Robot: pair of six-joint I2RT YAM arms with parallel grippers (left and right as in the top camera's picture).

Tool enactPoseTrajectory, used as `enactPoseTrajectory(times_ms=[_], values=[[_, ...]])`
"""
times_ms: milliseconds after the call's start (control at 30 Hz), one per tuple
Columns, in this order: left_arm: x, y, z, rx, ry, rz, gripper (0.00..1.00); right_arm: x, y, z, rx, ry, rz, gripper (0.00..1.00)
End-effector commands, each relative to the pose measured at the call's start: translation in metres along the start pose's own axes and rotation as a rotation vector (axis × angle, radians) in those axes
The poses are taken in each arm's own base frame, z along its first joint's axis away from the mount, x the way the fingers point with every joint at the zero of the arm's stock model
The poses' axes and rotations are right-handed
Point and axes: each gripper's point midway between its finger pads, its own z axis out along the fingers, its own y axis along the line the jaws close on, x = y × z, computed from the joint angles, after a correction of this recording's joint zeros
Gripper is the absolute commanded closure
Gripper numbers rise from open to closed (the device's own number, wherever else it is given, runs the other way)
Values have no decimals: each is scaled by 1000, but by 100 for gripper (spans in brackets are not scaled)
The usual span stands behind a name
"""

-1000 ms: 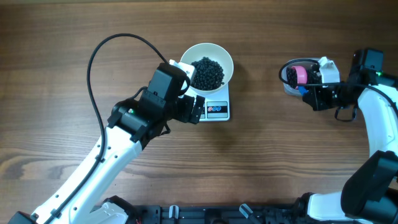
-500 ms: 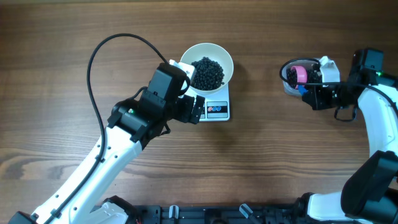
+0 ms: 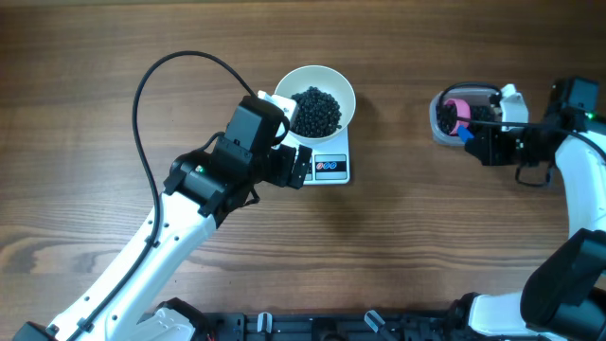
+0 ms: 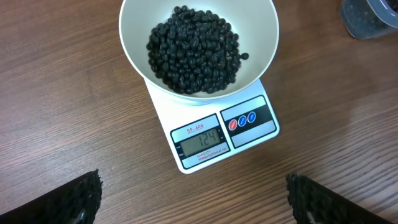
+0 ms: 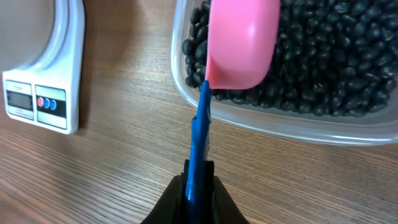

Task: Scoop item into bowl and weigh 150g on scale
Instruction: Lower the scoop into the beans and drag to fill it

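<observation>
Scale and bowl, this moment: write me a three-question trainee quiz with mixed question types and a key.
1. True or false: the bowl stands on the scale.
2. The right gripper is shut on: A) the bowl's rim; B) the blue handle of the pink scoop; C) nothing.
3. Fill in: the scale's display reads ___.
Key: 1 true; 2 B; 3 124.

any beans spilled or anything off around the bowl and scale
Nothing stands out. No pellets lie on the table around the bowl or scale; one stray pellet sits apart from the heap, but inside the bowl.
</observation>
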Motion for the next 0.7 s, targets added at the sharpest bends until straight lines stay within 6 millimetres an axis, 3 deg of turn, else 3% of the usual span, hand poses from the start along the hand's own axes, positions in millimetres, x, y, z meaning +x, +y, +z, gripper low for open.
enactPoseTrajectory(times_ms=[0, 667], values=[[-5, -2, -1, 9, -7, 10, 0, 0, 3, 2, -77, -18, 66, 96], [-5, -2, -1, 9, -7, 9, 0, -3, 9, 1, -115, -34, 114, 96]])
